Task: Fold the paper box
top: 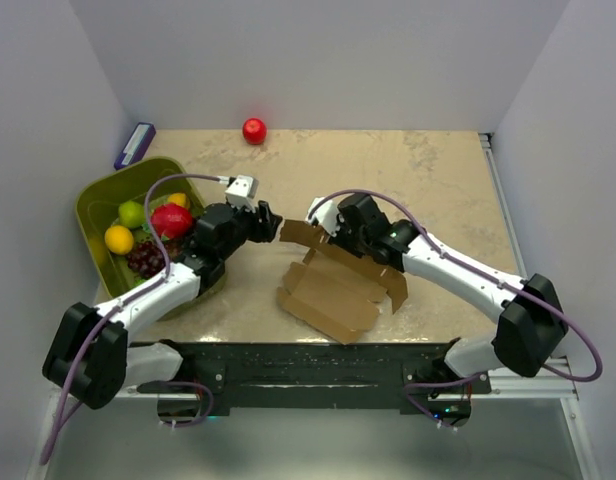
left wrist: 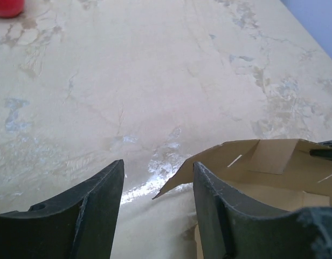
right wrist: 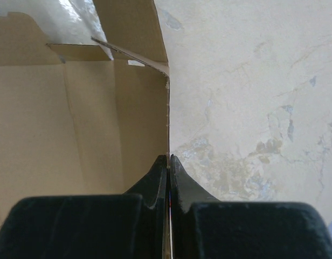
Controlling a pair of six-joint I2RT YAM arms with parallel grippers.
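The box (top: 333, 288), half-raised on the table (top: 438, 170), is pinched at one wall by the right gripper (right wrist: 168, 161). The left gripper (left wrist: 158, 178) is spread, empty, beside a flap (left wrist: 222, 162). The thin wall could be torn by hard pulling.

Brown paper box (top: 333, 290), partly folded, open, mid-table, far wall raised.

A beige, marble-patterned table (top: 438, 190) is seen, closed in by pale walls on three sides. A small red ball (top: 254, 130) is set near its far edge, well apart from everything else. A flat blue object (top: 135, 144) is laid in the far left corner, just beside an olive-green bin (top: 93, 200) placed along the left side. A brown paper box (top: 333, 295), partly unfolded, is rested near the middle.
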